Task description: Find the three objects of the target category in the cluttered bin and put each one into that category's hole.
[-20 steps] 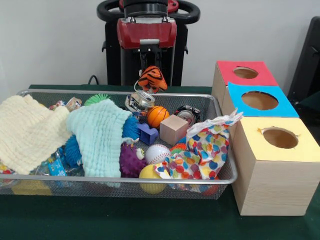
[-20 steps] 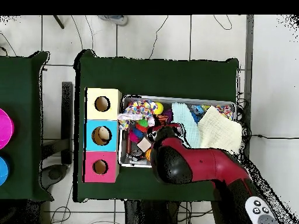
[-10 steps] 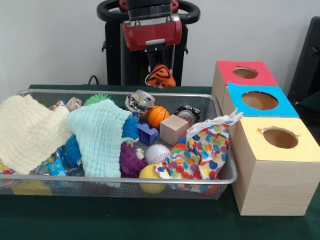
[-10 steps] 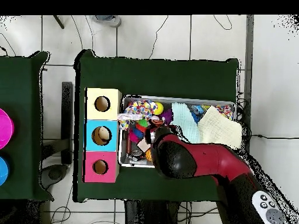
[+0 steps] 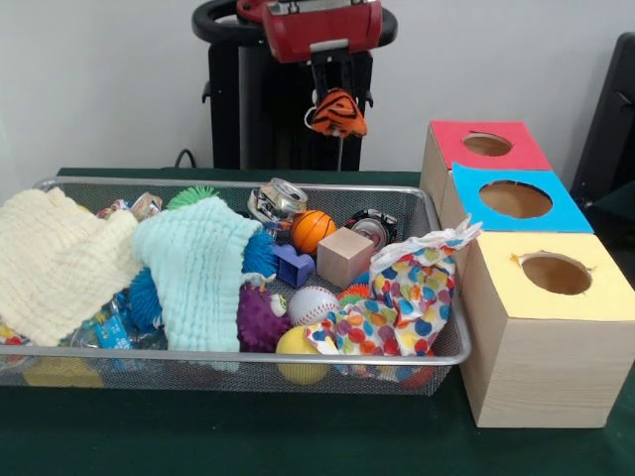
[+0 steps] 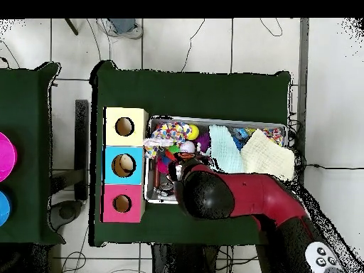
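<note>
Well above bin (image 5: pixel 437 342): jaws-held tiger toy (image 5: pixel 335 111).

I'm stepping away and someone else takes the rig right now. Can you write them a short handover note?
Claw: shut on the tiger toy, held up in the air above the bin's far rim.
Mesh bin: full of clutter, with a cream cloth, a mint cloth and a dotted cloth covering part of it.
Boxes beside the bin: red box, blue box, yellow box. Overhead, something pale lies inside the blue hole.
Done: tiger toy picked out.
Left: drop it into its hole, then search for any remaining targets.
</note>
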Tool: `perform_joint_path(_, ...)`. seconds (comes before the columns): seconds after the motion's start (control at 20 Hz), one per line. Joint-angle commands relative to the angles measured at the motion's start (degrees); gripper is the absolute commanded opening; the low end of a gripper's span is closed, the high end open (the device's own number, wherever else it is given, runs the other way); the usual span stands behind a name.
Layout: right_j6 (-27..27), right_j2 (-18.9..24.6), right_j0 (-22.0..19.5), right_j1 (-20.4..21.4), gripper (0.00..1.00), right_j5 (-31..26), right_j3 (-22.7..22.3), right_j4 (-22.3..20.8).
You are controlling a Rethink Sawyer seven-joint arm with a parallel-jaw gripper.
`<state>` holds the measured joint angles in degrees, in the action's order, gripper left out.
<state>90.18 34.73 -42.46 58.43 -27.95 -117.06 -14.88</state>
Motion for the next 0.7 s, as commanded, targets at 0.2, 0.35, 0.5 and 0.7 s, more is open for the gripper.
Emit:
perform_joint_path(0.2, -0.4, 3.6, 2.9, 10.3, 0.0, -13.6, -3.9, 7.9)
perform_joint_path(0.35, -0.4, 2.7, 4.7, 14.6, 0.0, -18.0, -3.2, 10.7)
perform_joint_path(0.5, 2.1, 0.3, 8.1, 15.8, 0.0, -19.6, -1.8, 9.2)
perform_joint_path(0.7, 10.0, -2.9, 14.5, 13.1, 0.0, -19.9, 0.8, 4.3)
